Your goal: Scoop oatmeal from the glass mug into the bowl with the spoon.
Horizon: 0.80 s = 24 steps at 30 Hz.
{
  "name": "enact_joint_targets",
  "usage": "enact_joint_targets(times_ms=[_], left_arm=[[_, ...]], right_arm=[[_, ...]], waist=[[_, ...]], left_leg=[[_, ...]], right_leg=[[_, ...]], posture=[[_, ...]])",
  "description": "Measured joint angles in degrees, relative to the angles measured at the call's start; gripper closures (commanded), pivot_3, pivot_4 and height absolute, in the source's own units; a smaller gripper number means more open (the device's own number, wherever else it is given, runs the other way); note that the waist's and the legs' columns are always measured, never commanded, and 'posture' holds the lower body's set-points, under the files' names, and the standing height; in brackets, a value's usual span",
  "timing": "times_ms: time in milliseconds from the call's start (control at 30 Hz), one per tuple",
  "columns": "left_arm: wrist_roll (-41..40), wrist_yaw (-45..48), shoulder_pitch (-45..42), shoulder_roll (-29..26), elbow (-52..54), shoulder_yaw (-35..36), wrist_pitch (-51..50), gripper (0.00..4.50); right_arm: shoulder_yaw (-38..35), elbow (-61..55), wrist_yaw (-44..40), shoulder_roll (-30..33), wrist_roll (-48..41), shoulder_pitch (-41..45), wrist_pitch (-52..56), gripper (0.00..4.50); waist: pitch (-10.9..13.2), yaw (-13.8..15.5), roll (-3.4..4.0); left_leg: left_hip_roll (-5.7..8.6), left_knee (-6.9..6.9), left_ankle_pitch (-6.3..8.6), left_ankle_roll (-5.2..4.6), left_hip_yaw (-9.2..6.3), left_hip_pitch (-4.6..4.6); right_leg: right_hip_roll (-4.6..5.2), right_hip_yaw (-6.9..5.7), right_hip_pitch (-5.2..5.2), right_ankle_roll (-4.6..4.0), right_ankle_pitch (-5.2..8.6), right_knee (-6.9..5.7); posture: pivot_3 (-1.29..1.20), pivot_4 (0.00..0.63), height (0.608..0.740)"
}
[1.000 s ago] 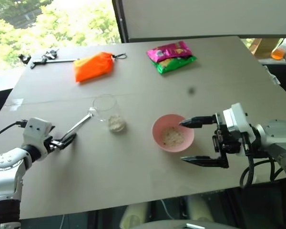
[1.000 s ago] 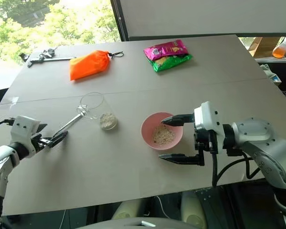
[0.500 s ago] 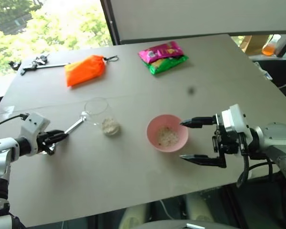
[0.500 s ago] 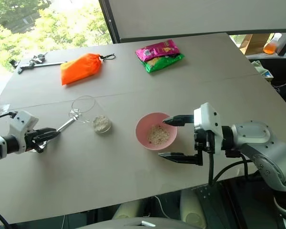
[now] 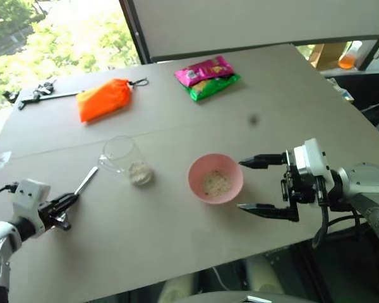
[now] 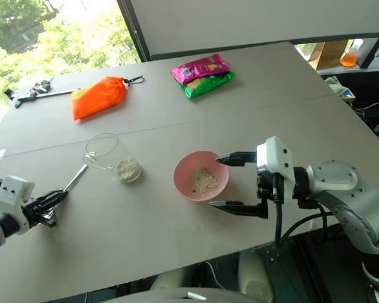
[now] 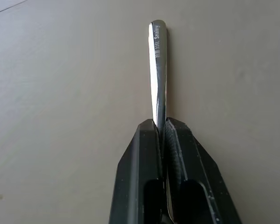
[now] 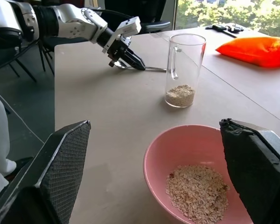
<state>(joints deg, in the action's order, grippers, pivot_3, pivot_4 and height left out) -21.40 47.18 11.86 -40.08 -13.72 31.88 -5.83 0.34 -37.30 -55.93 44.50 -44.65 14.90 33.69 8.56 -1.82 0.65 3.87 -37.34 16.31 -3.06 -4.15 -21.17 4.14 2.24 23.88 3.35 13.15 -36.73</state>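
The left gripper (image 5: 68, 202) sits far to the left of the glass mug (image 5: 123, 159), its two black fingers pressed together on the handle of the spoon (image 7: 157, 70), which lies low over the table (image 5: 177, 233) with its far end reaching toward the mug. The mug stands upright with a small layer of oatmeal (image 8: 180, 94) at its bottom, its thin handle turned toward the spoon side. Well behind the mug, near the far edge of the table, lie a dark metal tool with keys (image 5: 35, 95) and an orange pouch (image 5: 103, 99). Just to the right of the mug, apart from it, sits the pink bowl (image 5: 215, 178) holding a heap of flakes. Farther back and to the right of the mug is a pink and green snack packet (image 5: 206, 75). Right of the bowl, the right gripper (image 5: 261, 185) hangs with its fingers spread wide apart, holding nothing, one fingertip close by the bowl's rim.
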Motion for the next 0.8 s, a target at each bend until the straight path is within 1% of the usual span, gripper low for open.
enact_joint_targets(times_ms=[33,133,200,267,333,400,500,600,667,800], left_arm=[[-1.19,-2.38,0.97,3.45,3.49,1.25,1.14,4.42],[-3.61,-6.62,4.02,7.88,10.97,3.08,0.07,4.42],[-5.64,-9.93,4.79,9.60,16.21,4.49,-1.69,4.42],[-8.24,-12.76,4.51,10.17,21.44,5.96,-3.98,4.42],[-11.64,-15.84,2.72,9.55,27.30,8.18,-6.82,4.42],[-13.97,-17.53,1.65,8.36,30.52,9.31,-9.02,4.42],[-18.56,-18.70,0.49,6.63,34.64,9.35,-13.85,4.42],[-24.02,-18.66,-1.81,3.33,42.98,7.64,-18.22,4.42],[-26.10,-18.99,-4.06,2.24,46.08,5.88,-19.80,4.42],[-28.32,-20.87,-7.94,2.43,49.26,-0.50,-22.26,4.42]], right_arm=[[0.40,0.32,-0.10,-0.12,0.20,0.38,-0.08,0.00],[1.42,1.17,-0.99,-0.72,0.37,1.80,-0.26,0.00],[1.76,2.16,-1.39,-1.21,0.51,2.66,-0.27,0.00],[2.17,2.99,-1.86,-1.66,0.66,3.86,-0.27,0.00],[2.94,4.03,-2.44,-2.20,0.75,5.33,-0.27,0.00],[3.39,4.49,-2.66,-2.37,0.93,5.52,-0.27,0.00],[3.40,5.96,-2.01,-4.12,1.02,6.49,-0.21,0.00],[2.80,6.90,1.55,-7.35,-1.16,8.59,1.38,0.00],[1.27,6.93,4.65,-9.05,-3.82,8.99,3.48,0.00],[-0.33,6.91,10.71,-10.63,-6.29,10.07,6.74,0.00]], waist=[[0.00,0.71,-0.32],[-0.03,1.60,-0.97],[0.00,2.16,-1.40],[0.01,2.57,-1.60],[0.02,2.76,-1.58],[0.03,2.72,-1.55],[0.09,2.57,-1.59],[0.14,2.55,-1.54],[0.19,2.57,-1.44],[0.21,2.57,-1.41]], left_leg=[[-0.02,-0.06,-0.01,0.01,-0.07,-0.05],[-0.03,-0.18,-0.01,0.03,-0.23,-0.12],[-0.03,-0.27,0.00,0.03,-0.33,-0.17],[-0.04,-0.45,0.00,0.04,-0.49,-0.38],[-0.03,-0.71,0.01,0.08,-0.68,-0.60],[0.00,-0.77,0.03,0.16,-0.69,-0.65],[0.00,-0.79,0.01,0.22,-0.70,-0.68],[0.00,-0.83,-0.04,0.33,-0.73,-0.67],[0.00,-0.82,-0.06,0.37,-0.74,-0.67],[0.02,-0.83,-0.07,0.38,-0.74,-0.68]], right_leg=[[-0.01,-0.09,0.00,-0.01,-0.01,-0.01],[0.00,-0.29,-0.07,-0.08,-0.05,-0.01],[0.00,-0.42,-0.09,-0.10,-0.07,0.01],[-0.01,-0.61,-0.05,-0.13,-0.08,0.03],[-0.01,-0.82,0.02,-0.13,-0.08,0.03],[-0.01,-0.84,0.00,-0.13,-0.08,0.05],[-0.06,-0.85,0.01,-0.13,-0.09,0.06],[-0.07,-0.86,0.00,-0.14,-0.09,0.03],[-0.08,-0.87,0.01,-0.14,-0.08,0.03],[-0.10,-0.87,0.01,-0.14,-0.09,0.02]], posture=[[0.00,0.150,0.740],[0.00,0.150,0.740],[0.00,0.150,0.740],[0.00,0.150,0.740],[0.00,0.150,0.740],[0.00,0.150,0.740],[0.00,0.150,0.740],[0.00,0.150,0.740],[0.00,0.150,0.740],[0.00,0.150,0.740]])
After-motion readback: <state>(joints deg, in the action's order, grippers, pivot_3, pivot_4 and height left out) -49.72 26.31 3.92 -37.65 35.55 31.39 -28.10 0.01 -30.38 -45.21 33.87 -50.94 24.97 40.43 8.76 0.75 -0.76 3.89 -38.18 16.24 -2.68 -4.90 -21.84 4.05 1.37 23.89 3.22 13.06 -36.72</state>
